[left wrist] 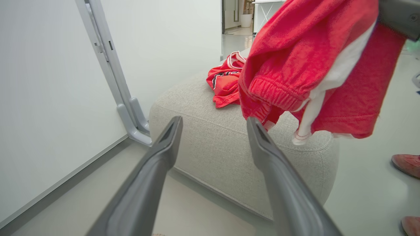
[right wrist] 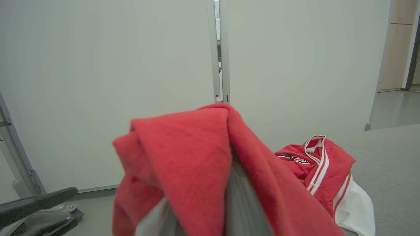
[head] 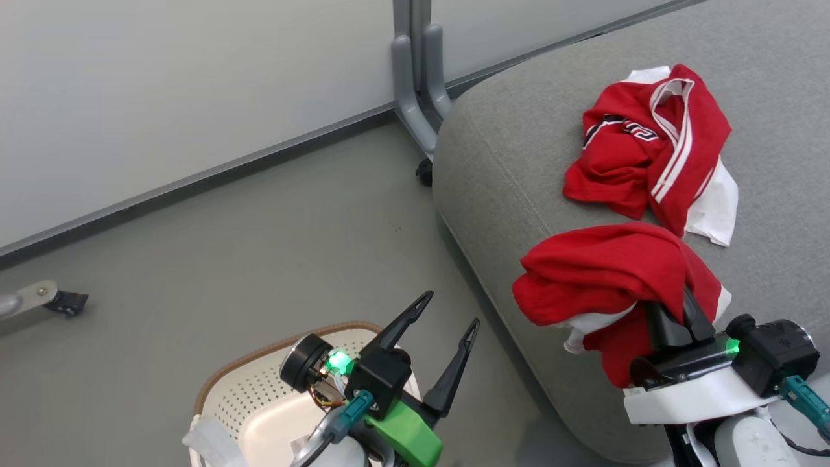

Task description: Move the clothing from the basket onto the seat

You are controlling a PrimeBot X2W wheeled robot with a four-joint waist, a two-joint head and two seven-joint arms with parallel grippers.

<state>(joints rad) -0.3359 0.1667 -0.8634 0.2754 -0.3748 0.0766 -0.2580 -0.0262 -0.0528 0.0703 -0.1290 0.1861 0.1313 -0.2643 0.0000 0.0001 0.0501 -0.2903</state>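
Head view puts the plain red piece bunched over my right fingers, which are pressed together on its cloth. Most of it droops to their left, with a fold of white lining hanging below. It hangs above the near corner of the seat, clear of the fabric as far as I can judge. The jersey lies crumpled on the seat farther in, ahead of those fingers. My left fingers are spread and empty above the floor between the basket and the seat. I judge the drop needs a short carry forward, away from the edge, before letting go.
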